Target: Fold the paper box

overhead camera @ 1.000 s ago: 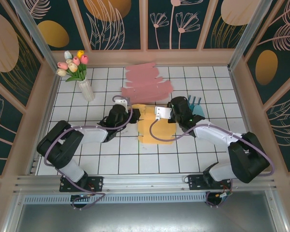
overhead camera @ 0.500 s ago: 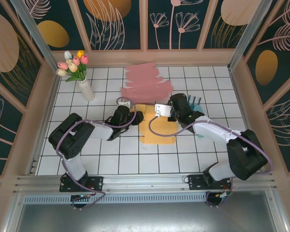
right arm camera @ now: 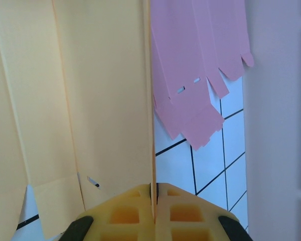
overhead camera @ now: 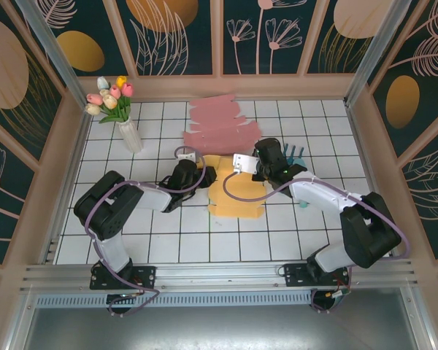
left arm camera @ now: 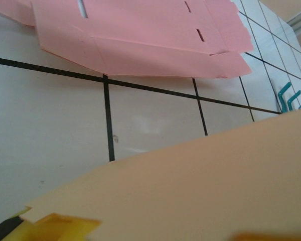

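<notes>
The paper box is a flat orange sheet (overhead camera: 237, 195) on the tiled table, between my two grippers. My right gripper (overhead camera: 252, 169) holds the sheet's far right edge. In the right wrist view its yellow pads (right arm camera: 125, 216) are pressed together on the upright edge of the orange sheet (right arm camera: 100, 100), so that gripper (right arm camera: 154, 193) is shut on it. My left gripper (overhead camera: 203, 176) sits at the sheet's far left corner. In the left wrist view the orange sheet (left arm camera: 205, 186) covers the lower frame, and one yellow fingertip (left arm camera: 55, 226) shows at the bottom left, far apart from the other.
Pink flat sheets (overhead camera: 220, 125) lie behind the orange one, also seen from the wrists (left arm camera: 155, 35) (right arm camera: 195, 75). A teal rack (overhead camera: 297, 156) stands beside the right arm. A white vase of tulips (overhead camera: 130, 133) is at the back left. Wooden walls enclose the table.
The left arm has come down at the sheet's corner and its jaws have widened. The right gripper has barely moved and still holds the edge.
</notes>
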